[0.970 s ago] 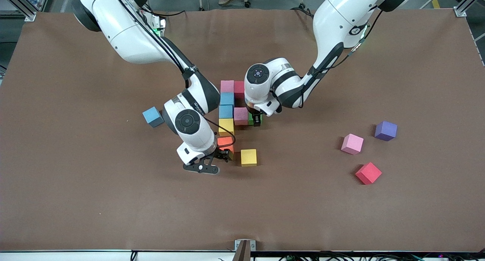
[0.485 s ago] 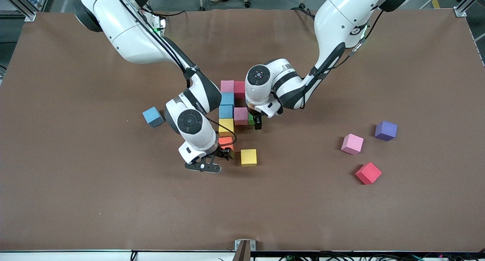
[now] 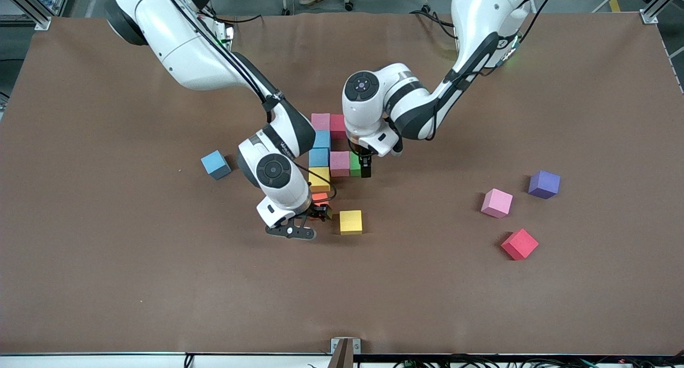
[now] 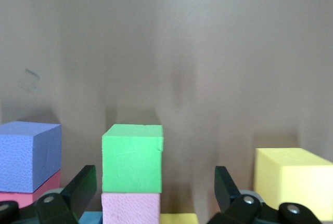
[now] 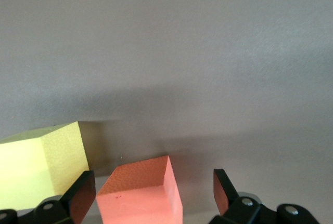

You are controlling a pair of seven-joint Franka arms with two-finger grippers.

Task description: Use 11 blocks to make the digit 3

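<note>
The part-built digit 3 has a column of pink (image 3: 320, 121), blue (image 3: 320, 139), blue, yellow (image 3: 319, 179) and orange (image 3: 319, 198) blocks. A red block (image 3: 337, 126) adjoins the top pink one. A pink block (image 3: 340, 163) and a green block (image 3: 354, 165) form the middle bar. My left gripper (image 3: 361, 166) hangs open over the green block (image 4: 132, 157), with its fingers clear of it. A purple block (image 4: 28, 154) shows beside the red one. My right gripper (image 3: 319, 208) is open above the orange block (image 5: 140, 193).
A loose yellow block (image 3: 350, 222) lies just nearer the camera than the figure. A blue block (image 3: 216, 164) sits toward the right arm's end. Pink (image 3: 496, 203), purple (image 3: 544, 184) and red (image 3: 519, 244) blocks lie toward the left arm's end.
The left gripper opened wider, let go of the green block and rose off it. The right hand shifted slightly toward the orange block.
</note>
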